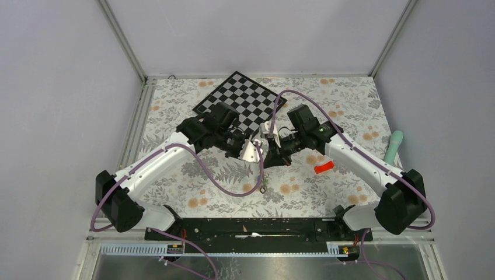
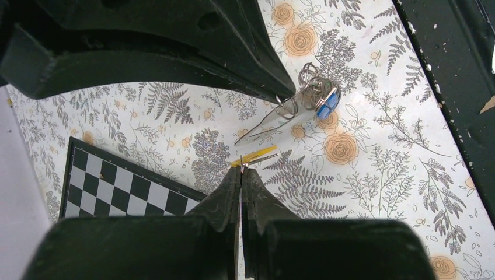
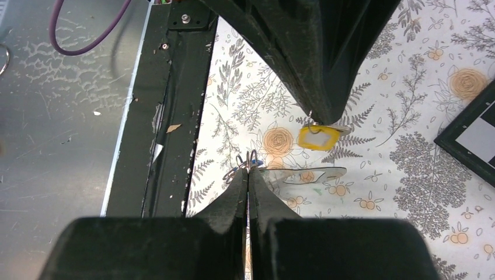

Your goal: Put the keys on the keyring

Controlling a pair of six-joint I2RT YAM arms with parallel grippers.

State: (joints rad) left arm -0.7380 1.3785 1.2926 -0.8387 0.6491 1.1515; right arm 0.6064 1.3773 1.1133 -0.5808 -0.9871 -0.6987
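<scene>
While the left tool (image 2: 241, 170) pinches shut on the yellow-tagged key (image 2: 254, 156) at its tip, the right tool (image 3: 248, 170) clamps tight on the keyring (image 3: 309, 174) just ahead, both above the bench (image 1: 350, 192). Blue-tagged key (image 2: 330, 105) looks already hung on; yellow one's not threaded yet.

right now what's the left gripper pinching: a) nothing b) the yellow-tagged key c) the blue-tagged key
b: the left gripper is shut on the yellow-tagged key, while the blue tag is over by the keyring that the right gripper holds.
</scene>
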